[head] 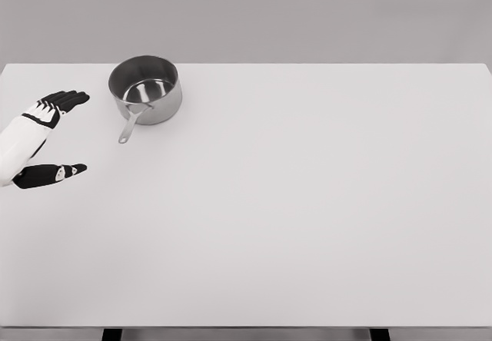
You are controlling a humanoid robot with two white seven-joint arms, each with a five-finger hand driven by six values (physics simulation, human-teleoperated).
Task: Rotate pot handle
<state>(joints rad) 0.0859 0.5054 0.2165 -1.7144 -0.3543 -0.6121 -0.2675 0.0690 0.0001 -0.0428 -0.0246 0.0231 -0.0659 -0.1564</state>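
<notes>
The left hand point(48, 137) reaches in from the left edge over the white table point(307, 218), its black fingers point(65, 99) spread apart from the thumb, holding nothing. Farther back, near it, the steel saucepan point(145, 89) stands upright, its handle point(128, 126) pointing toward the near-left.

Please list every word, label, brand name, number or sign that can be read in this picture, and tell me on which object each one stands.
None: no text can be read anywhere in the head view.
The steel pot and its handle show no brand mark or number.
The white table is plain, without label or sign.
The left hand, open at the left edge, carries only black and white patches, no writing.
</notes>
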